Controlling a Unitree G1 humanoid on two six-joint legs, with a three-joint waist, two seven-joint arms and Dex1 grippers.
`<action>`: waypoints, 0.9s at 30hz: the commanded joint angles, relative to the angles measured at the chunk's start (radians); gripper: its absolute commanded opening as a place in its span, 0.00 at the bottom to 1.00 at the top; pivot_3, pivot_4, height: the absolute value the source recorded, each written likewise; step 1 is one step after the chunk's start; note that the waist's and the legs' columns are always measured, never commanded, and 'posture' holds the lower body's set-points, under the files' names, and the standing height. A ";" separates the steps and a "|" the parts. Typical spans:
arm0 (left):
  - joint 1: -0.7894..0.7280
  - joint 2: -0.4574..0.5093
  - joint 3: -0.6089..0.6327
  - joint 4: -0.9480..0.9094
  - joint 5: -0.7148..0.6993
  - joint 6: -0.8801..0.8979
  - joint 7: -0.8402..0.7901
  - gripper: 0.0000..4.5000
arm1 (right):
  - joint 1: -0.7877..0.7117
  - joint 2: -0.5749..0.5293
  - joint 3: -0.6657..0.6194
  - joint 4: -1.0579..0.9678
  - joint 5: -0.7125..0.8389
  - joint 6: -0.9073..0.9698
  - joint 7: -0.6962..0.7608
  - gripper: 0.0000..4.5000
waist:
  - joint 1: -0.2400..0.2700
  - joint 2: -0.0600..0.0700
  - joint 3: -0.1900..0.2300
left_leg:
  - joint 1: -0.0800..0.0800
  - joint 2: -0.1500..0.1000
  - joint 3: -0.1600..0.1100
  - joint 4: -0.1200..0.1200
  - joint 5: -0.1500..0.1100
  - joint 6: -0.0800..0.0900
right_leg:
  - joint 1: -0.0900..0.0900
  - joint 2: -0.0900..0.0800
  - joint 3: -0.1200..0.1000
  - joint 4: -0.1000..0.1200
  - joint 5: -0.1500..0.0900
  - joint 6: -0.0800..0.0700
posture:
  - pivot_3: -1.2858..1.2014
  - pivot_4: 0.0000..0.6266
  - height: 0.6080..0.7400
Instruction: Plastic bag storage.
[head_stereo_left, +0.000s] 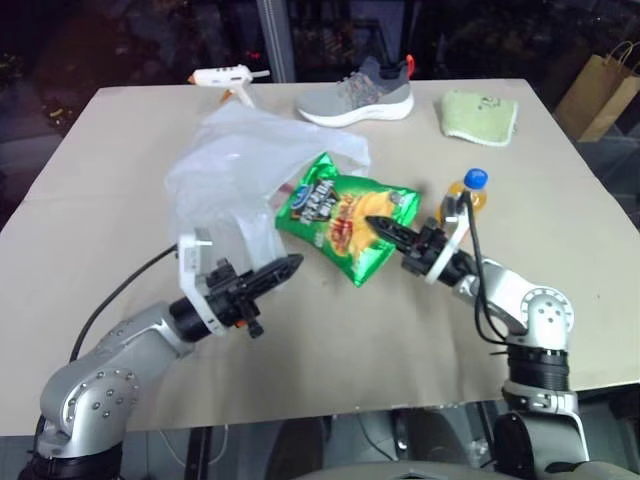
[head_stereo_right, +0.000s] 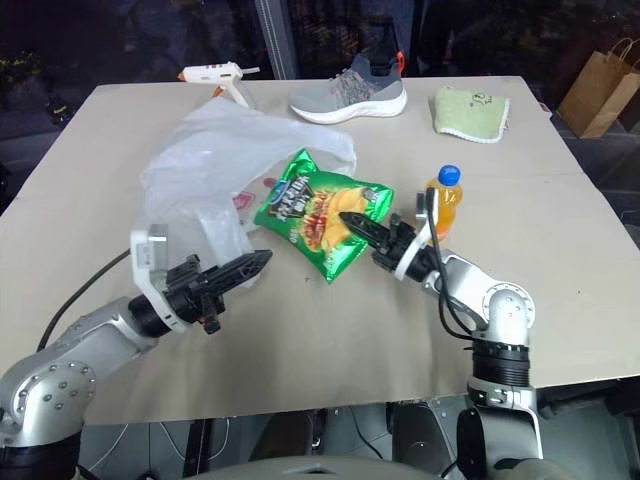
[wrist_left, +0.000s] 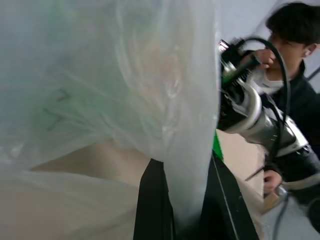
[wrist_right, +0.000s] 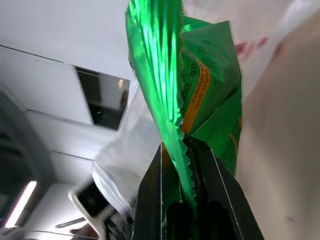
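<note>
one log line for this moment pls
left gripper: shut on plastic bag | right gripper: shut on green snack packet, lifted | packet at bag mouth, not inside

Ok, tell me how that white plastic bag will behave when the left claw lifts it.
The plastic bag lies crumpled in soft folds, so it will probably sag and trail rather than hold shape. It looks thin and see-through in the left wrist view, so likely very light. The film pinched in the left claw looks smooth and may slip.
</note>
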 joint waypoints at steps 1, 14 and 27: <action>-0.009 -0.006 -0.029 -0.026 0.007 -0.011 -0.023 0.00 | -0.045 0.024 0.011 0.004 0.037 -0.034 0.016 0.01 | -0.001 0.000 0.000 | 0.000 0.000 0.000 0.000 0.000 0.000 | 0.000 0.000 0.000 0.000 0.000 0.000 | 0.52 0.24 1.00; -0.147 -0.057 -0.139 -0.011 -0.014 0.006 -0.054 0.00 | -0.266 0.149 0.054 0.329 -0.149 -0.076 0.150 0.01 | -0.005 0.001 0.000 | 0.000 0.000 0.001 -0.001 0.000 0.000 | -0.003 0.001 0.001 0.004 0.000 0.000 | 0.52 0.24 1.00; -0.211 -0.059 -0.182 0.032 -0.024 0.042 -0.117 0.00 | -0.448 0.198 0.162 0.529 -0.554 -0.162 0.334 0.50 | -0.006 0.001 0.000 | -0.001 0.000 0.002 0.000 0.000 0.000 | -0.006 0.001 0.002 0.009 -0.001 -0.001 | 0.52 0.24 1.00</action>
